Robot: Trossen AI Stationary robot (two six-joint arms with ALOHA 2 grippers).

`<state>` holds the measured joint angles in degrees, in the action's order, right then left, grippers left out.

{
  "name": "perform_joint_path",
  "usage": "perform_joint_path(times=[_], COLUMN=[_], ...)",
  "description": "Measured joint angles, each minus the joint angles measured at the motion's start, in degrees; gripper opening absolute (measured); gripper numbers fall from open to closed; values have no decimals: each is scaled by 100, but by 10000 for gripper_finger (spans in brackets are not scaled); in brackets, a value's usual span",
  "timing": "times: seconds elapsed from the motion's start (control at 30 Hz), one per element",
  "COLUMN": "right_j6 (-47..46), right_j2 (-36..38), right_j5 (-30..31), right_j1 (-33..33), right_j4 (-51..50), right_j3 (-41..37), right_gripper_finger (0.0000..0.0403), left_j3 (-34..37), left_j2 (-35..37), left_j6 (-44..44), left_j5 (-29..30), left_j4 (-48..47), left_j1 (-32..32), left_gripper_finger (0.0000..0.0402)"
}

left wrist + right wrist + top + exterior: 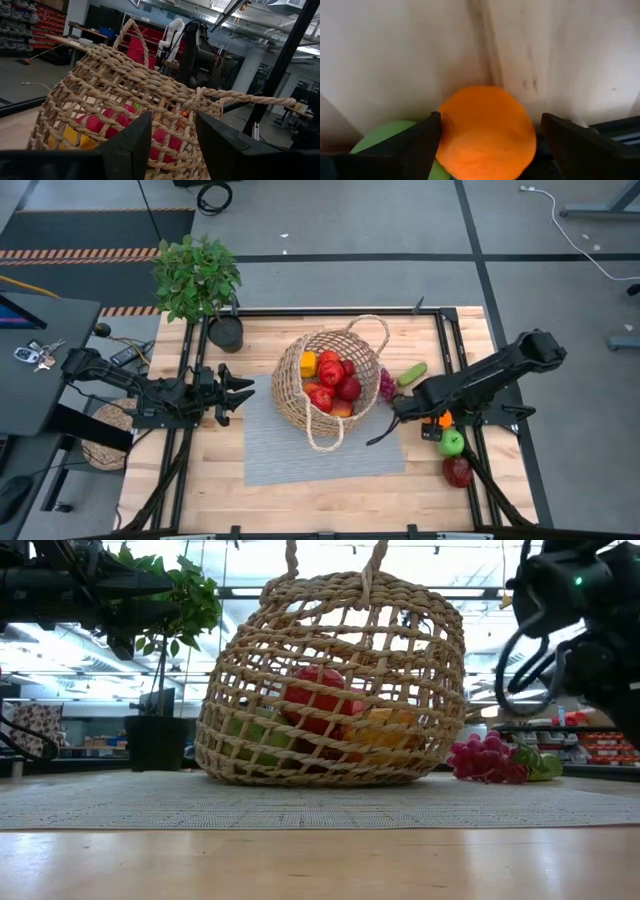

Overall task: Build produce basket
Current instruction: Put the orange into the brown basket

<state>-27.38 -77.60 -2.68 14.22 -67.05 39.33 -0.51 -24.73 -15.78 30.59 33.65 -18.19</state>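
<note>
Right claw spread wide, straddling the orange on the table, ready to close. Wicker basket just ahead of left claw, half-parted, empty, idle.

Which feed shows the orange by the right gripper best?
Right wrist view: the orange fills the space between the open right gripper fingers. High view shows only a small orange patch under the arm. Low and left wrist views don't show it.
</note>
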Motion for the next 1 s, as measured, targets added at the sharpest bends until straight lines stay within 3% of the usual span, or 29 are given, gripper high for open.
perform_joint_path(times=[0.33, 0.63, 0.87, 1.0], right_j6=[363, 416, 341, 356], right_j2=[-726, -660, -298, 88], right_j5=[-173, -168, -126, 380], right_j1=[-13, -13, -15, -13], right_j4=[50, 80, -109, 42], right_j3=[13, 67, 1139, 2019], right_gripper_finger=[343, 280, 279, 278], left_j3=[0, 0, 0, 0], left_j2=[1, 1, 2, 0], left_j6=[-1, -1, -1, -1], left_j5=[0, 0, 0, 0], left_j4=[0, 1, 2, 0], left_j1=[0, 1, -1, 1], left_gripper_finger=[160, 160, 160, 160])
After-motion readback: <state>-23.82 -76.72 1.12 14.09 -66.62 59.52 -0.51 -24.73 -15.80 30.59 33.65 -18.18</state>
